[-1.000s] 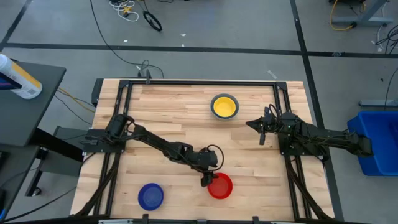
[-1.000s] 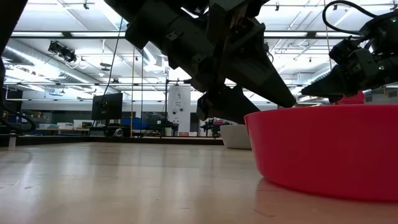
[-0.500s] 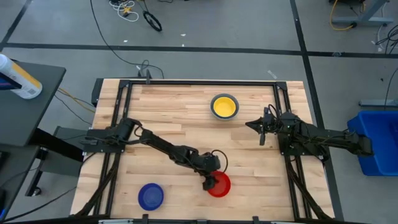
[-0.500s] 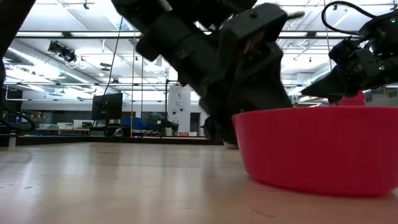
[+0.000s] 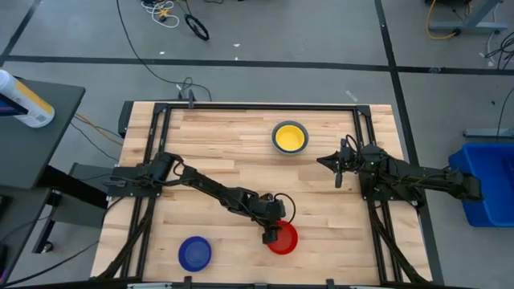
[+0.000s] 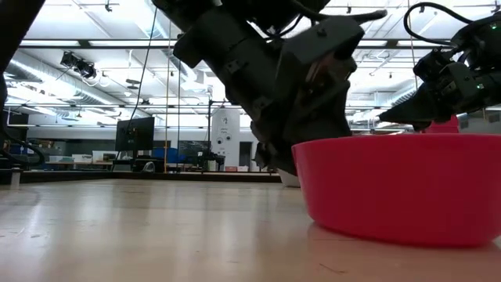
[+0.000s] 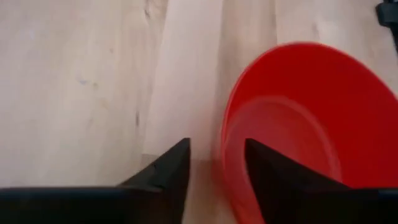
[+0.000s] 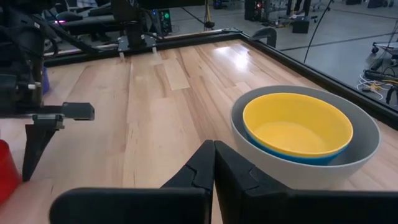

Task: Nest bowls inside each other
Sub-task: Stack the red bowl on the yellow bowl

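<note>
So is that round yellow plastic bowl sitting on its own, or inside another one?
Inside others. The yellow bowl sits in a light blue bowl, whose rim peeks out beneath it, and both rest in the grey bowl.

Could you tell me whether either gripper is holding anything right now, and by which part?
The left gripper straddles the red bowl at its rim, one finger inside, one outside; a firm grip cannot be told. The right gripper holds nothing.

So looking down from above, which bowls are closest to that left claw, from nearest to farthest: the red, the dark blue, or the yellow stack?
Seen from the high view, from the left gripper:
1. Red bowl: its jaws straddle the rim, at the near edge of the table.
2. Dark blue bowl: farther left along that near edge.
3. Yellow bowl stack: far side of the table, nearer the right gripper.
</note>
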Robot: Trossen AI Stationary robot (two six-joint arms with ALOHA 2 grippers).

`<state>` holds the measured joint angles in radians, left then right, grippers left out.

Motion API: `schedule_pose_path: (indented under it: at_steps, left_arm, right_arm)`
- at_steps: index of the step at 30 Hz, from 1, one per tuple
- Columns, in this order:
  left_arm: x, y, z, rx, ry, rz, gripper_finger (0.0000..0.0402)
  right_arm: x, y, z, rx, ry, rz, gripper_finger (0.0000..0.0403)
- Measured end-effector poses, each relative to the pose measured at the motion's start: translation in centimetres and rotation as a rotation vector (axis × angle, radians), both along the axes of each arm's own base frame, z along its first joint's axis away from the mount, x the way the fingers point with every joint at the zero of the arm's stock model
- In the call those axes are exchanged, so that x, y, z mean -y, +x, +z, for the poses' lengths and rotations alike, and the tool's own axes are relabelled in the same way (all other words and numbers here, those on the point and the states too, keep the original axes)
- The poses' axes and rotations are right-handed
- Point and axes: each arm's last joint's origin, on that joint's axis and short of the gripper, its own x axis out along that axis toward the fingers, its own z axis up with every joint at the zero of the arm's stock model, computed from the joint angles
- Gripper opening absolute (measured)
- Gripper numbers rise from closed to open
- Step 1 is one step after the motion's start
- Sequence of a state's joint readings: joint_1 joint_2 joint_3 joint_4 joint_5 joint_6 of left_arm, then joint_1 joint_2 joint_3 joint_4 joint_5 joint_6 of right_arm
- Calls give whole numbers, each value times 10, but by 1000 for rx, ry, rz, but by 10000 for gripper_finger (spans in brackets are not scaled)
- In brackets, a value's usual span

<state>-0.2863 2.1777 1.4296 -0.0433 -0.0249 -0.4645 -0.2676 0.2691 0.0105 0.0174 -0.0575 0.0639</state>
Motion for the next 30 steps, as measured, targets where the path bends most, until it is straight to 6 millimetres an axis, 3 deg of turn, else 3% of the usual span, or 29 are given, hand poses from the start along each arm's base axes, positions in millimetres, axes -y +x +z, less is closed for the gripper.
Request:
schedule_pose_path:
  at_steps: [7, 18, 25, 30]
  left_arm:
    - [2, 0, 1, 36, 111, -7, 16]
    - [-5, 14, 16, 260, 295, -24, 7]
    - [-35, 24, 22, 374, 413, 36, 7]
    - [-66, 17, 31, 476, 424, 84, 6]
  right_arm:
    - [0, 0, 0, 0, 0, 0, 12]
    - [0, 0, 0, 0, 1, 5, 12]
    - [0, 0, 0, 0, 1, 5, 12]
    - [0, 0, 0, 0, 2, 6, 12]
